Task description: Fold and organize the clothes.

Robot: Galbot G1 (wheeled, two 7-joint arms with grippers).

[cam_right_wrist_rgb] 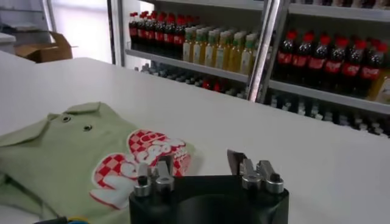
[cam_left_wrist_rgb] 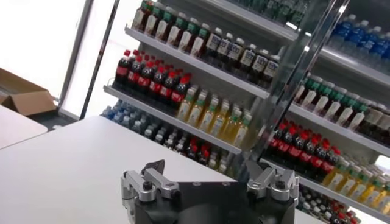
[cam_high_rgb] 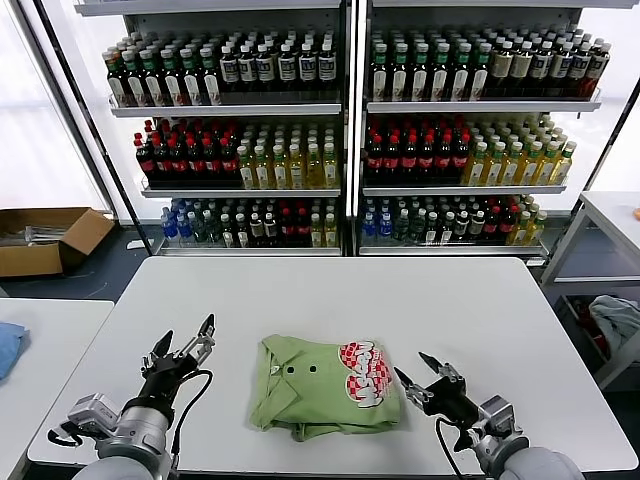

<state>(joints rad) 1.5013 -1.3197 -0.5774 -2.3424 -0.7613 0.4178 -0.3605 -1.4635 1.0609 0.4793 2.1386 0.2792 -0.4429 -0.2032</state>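
A light green polo shirt (cam_high_rgb: 315,385) lies folded on the white table (cam_high_rgb: 330,290), collar and dark buttons up, its red-and-white checkered print (cam_high_rgb: 364,372) toward the right side. The same shirt (cam_right_wrist_rgb: 73,152) shows in the right wrist view. My right gripper (cam_high_rgb: 418,369) hovers just off the shirt's right edge, open, with nothing between its fingers. My left gripper (cam_high_rgb: 187,334) is raised to the left of the shirt, open and empty, well apart from it.
Tall shelves of bottled drinks (cam_high_rgb: 345,120) stand behind the table. A second white table (cam_high_rgb: 40,340) on the left carries a small blue cloth (cam_high_rgb: 8,348). A cardboard box (cam_high_rgb: 45,238) sits on the floor far left. Another table (cam_high_rgb: 610,215) stands at the right.
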